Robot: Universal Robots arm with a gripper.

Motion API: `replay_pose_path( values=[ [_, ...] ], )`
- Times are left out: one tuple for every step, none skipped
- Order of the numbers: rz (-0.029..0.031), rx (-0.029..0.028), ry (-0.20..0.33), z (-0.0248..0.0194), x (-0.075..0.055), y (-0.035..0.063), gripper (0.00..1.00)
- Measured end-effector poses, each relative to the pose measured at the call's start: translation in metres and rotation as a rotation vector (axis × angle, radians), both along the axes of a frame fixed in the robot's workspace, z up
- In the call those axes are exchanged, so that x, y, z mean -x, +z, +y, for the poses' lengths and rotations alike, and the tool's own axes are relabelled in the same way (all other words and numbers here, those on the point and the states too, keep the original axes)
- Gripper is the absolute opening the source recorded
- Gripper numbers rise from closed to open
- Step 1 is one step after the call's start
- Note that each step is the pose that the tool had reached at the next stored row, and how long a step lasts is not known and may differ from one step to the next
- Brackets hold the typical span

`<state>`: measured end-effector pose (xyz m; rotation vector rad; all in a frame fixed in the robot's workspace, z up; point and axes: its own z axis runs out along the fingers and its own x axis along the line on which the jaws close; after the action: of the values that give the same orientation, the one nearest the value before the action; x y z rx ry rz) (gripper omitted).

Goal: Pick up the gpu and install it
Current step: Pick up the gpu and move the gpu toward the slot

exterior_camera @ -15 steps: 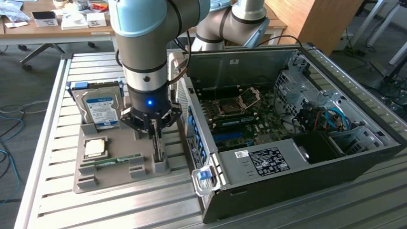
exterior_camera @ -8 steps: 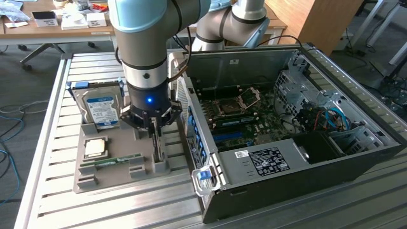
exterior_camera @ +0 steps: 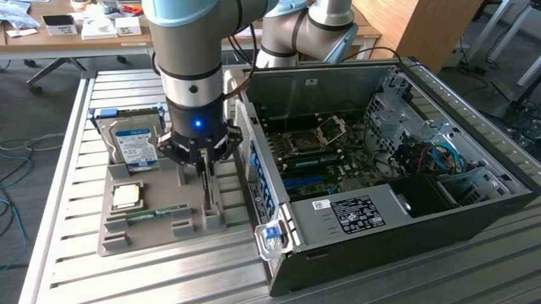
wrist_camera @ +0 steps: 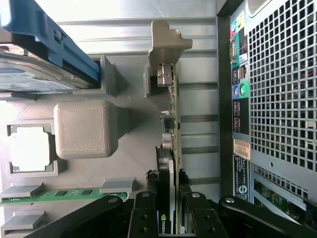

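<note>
The gripper [exterior_camera: 205, 166] hangs straight down from the arm [exterior_camera: 190, 57] over the grey holder tray [exterior_camera: 144, 237]. Its fingers [wrist_camera: 144, 208] are closed on the gpu [exterior_camera: 208, 190], one against each face. In the wrist view the card [wrist_camera: 173, 124] stands on edge in its slot in the tray. The black fan housing lies between the fingers, and the silver end bracket [wrist_camera: 166, 42] is at the far end, close to a small grey post.

Several other parts share the tray on the side away from the case. The hard drive [exterior_camera: 135, 142], with its blue-white label, leans in a blue-edged cradle. A square processor [exterior_camera: 127, 195] lies flat in its pocket. The narrow RAM strip [exterior_camera: 156, 212] rests between two grey clips (in the wrist view it is just beside the gripper's outer linkage). A blocky grey upright [wrist_camera: 81, 130] of the tray stands between the hard drive and the gpu.

On the exterior view's right, close beside the tray, the open computer case [exterior_camera: 473, 209] lies on the slatted metal surface [exterior_camera: 76, 272]. Its perforated rear panel [wrist_camera: 282, 99] and port column run alongside the card. Inside are the motherboard [exterior_camera: 338, 158], blue cables and the power supply [exterior_camera: 355, 212].
</note>
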<state>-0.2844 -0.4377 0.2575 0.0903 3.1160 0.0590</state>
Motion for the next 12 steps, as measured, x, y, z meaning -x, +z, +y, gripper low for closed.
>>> replay_pose_path(
  values=[
    [-0.0002,-0.0001,0.0,0.0,0.0,0.0027,0.27],
    [-0.0001,0.0,0.0,0.0,0.0,0.0056,0.27],
    [-0.0001,-0.0001,0.0,0.0,0.0,0.0087,0.27],
    [-0.0001,-0.0001,0.0,0.0,0.0,0.0117,0.27],
    [0.0,-0.0001,0.0,0.0,0.0,0.0145,0.27],
    [0.0,0.0,0.0,0.0,0.0,0.0173,0.27],
    [0.0,0.0,0.0,0.0,0.0,0.0204,0.27],
    [0.0,0.0,0.0,0.0,0.0,0.0234,0.27],
    [-0.0001,-0.0001,0.0,0.0,0.0,0.0263,0.27],
    [-0.0001,-0.0001,0.0,0.0,0.0,0.0292,0.27],
    [0.0,0.0,0.0,0.0,0.0,0.0325,0.27],
    [-0.0001,-0.0001,0.0,0.0,0.0,0.035,0.27]
  ],
)
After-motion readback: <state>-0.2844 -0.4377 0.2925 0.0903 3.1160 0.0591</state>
